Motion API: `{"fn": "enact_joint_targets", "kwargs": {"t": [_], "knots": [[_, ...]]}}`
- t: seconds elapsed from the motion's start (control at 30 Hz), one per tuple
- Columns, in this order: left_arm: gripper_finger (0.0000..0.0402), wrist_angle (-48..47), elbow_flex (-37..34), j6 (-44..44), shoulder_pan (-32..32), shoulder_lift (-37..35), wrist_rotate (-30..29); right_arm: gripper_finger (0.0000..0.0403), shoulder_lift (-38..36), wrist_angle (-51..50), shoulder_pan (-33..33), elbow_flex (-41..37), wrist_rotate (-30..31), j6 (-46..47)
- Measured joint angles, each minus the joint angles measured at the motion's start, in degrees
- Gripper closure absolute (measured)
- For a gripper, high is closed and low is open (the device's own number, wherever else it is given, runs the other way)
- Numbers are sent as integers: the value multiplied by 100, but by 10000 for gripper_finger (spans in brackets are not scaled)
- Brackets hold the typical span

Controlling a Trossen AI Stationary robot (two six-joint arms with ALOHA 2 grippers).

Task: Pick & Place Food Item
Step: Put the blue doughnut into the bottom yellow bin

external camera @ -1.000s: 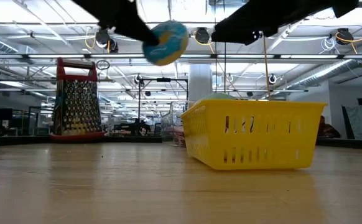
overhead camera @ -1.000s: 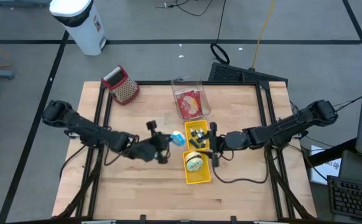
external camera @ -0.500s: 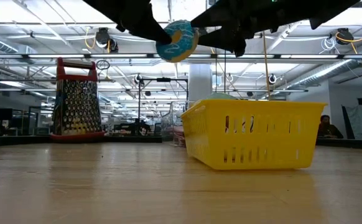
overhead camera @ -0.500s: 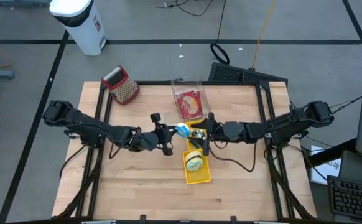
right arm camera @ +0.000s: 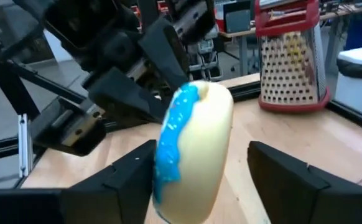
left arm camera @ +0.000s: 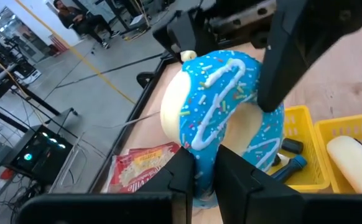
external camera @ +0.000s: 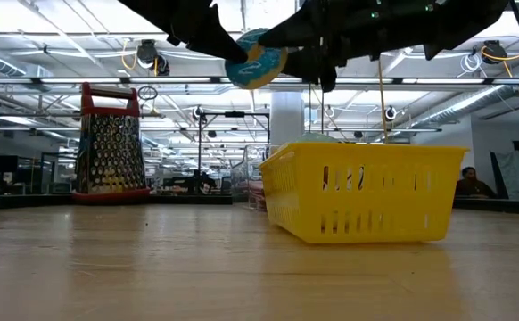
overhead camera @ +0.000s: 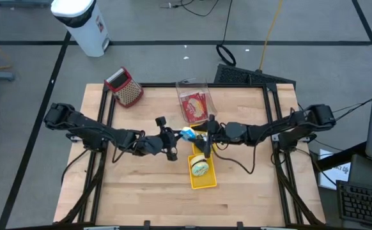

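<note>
Gripping a blue-iced ring doughnut with white stripes and sprinkles (overhead camera: 186,133), the left gripper (overhead camera: 173,139) has its jaws clenched tight on the doughnut's lower edge, holding it upright in the air above the table centre. At the doughnut's three o'clock side, the right gripper (overhead camera: 203,132) has its jaws spread wide, one finger on each side of the doughnut; whether they touch it cannot be told. The doughnut hangs just off the nine o'clock rim of a yellow slotted plastic basket (overhead camera: 202,181), which holds dark pieces; a second yellow basket in front of it holds a round yellowish food item (overhead camera: 199,167). On the pale wooden tabletop (overhead camera: 147,185), a red-handled metal box grater (overhead camera: 126,87) stands near the eleven o'clock corner, and a clear plastic tub holding a red packet (overhead camera: 195,102) sits toward twelve o'clock. The six o'clock half of the table is open. Beyond lies grey floor and a white bin (overhead camera: 84,22).
</note>
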Motion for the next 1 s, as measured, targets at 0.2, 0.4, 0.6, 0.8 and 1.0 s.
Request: {"fn": "enact_joint_targets", "kwargs": {"t": [0.2,0.4,0.6,0.8,1.0], "knots": [[355,-4,0,-16,0,0,2,227,-239,-28,7,0,-7,-131],[355,-9,0,-122,0,0,2,298,-271,-75,7,0,-9,-133],[355,-17,0,-197,0,0,13,358,-273,-308,7,0,-12,-133],[336,-103,0,-1137,105,-46,1192,389,-273,-354,11,2,-37,-293],[246,-535,244,-1435,122,-317,1698,383,-287,-316,0,2,-26,-448]]}}
